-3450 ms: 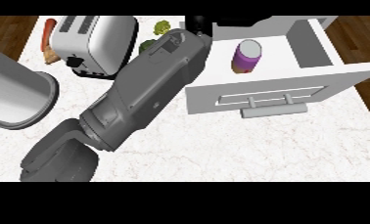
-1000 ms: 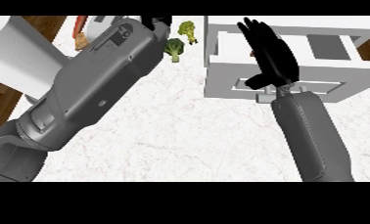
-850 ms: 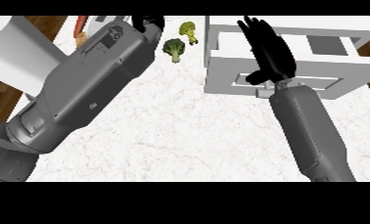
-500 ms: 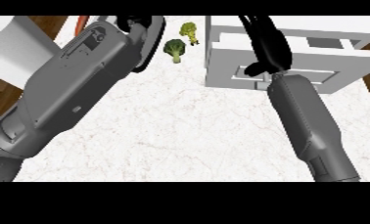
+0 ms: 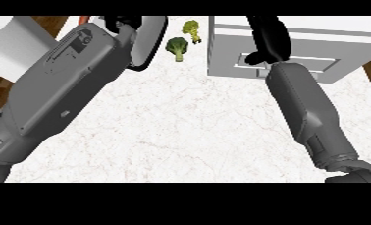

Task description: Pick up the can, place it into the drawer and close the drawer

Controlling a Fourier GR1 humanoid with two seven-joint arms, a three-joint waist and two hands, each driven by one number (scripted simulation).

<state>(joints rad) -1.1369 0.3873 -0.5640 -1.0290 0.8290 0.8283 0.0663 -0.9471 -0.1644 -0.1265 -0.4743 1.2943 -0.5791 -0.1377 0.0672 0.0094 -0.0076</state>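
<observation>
The white drawer is at the upper right, its front panel with a bar handle facing me. My right hand lies over the front panel and the drawer's top edge, seen edge-on, with its fingers straight and pointing away. The can shows nowhere. My left forearm fills the left side. Only a small black part of my left hand shows at the top edge.
A white rounded appliance with a dark rim sits just beside the left hand. A broccoli floret and a yellow-green vegetable lie between it and the drawer. The marble counter spreads below.
My right hand has turned from spread and flat to edge-on and moved further over the drawer front. Less of the drawer's inside shows. The left arm has swung left.
</observation>
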